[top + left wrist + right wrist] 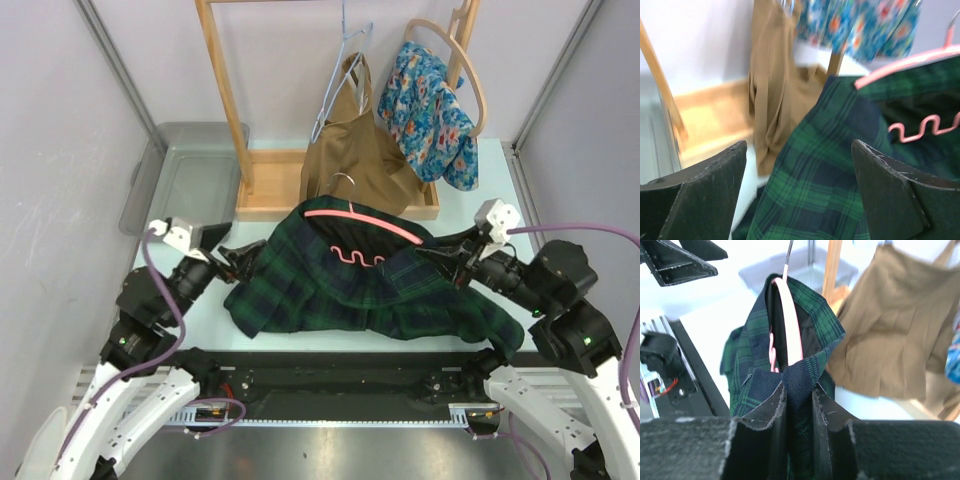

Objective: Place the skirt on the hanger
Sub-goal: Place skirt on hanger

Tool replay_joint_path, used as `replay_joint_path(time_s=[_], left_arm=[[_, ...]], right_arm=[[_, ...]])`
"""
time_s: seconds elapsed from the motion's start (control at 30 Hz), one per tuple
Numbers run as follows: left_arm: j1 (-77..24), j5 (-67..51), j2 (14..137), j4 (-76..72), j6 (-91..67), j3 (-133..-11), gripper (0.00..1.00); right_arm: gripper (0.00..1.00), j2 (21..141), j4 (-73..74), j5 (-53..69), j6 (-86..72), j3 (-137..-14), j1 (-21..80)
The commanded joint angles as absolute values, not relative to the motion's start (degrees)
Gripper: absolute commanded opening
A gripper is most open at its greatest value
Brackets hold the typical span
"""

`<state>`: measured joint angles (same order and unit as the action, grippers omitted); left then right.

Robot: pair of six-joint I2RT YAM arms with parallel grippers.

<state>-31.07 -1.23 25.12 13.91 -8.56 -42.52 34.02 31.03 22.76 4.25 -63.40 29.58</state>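
Note:
A dark green and navy plaid skirt [350, 285] is held up above the table with a pink hanger [362, 224] upright in its waist opening; the hanger's metal hook points up. My right gripper [428, 254] is shut on the skirt's waistband [799, 390] at its right end, beside the hanger's pink arm [790, 335]. My left gripper [240, 254] is open and empty at the skirt's left edge; in the left wrist view the plaid cloth [815, 175] shows between its fingers [715, 190], with the hanger's wavy bar [920, 129] to the right.
A wooden rack [245, 190] stands at the back with a tan skirt [355, 150] and a blue floral garment [430, 110] hanging on it. A clear plastic bin [190, 175] sits at the back left. Grey walls close both sides.

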Motion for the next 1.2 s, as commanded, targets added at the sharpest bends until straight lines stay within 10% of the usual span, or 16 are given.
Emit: replay_joint_path(time_s=[0.0,0.43,1.17], left_arm=[[-31.02,-3.51,25.93,10.55,-6.25,-49.03,0.89],[-31.03,-22.15,30.06,17.39,1.85,-60.03,0.89],[-30.94,-4.57,26.37,4.14,-23.19,-46.50,0.83]], right_arm=[[0.00,31.91,17.49,23.55,2.37,-68.73,29.36],[0.00,31.37,14.23,29.00,0.26,-73.65,31.11],[0.00,33.22,18.63,31.38,0.26,-73.83,31.20]])
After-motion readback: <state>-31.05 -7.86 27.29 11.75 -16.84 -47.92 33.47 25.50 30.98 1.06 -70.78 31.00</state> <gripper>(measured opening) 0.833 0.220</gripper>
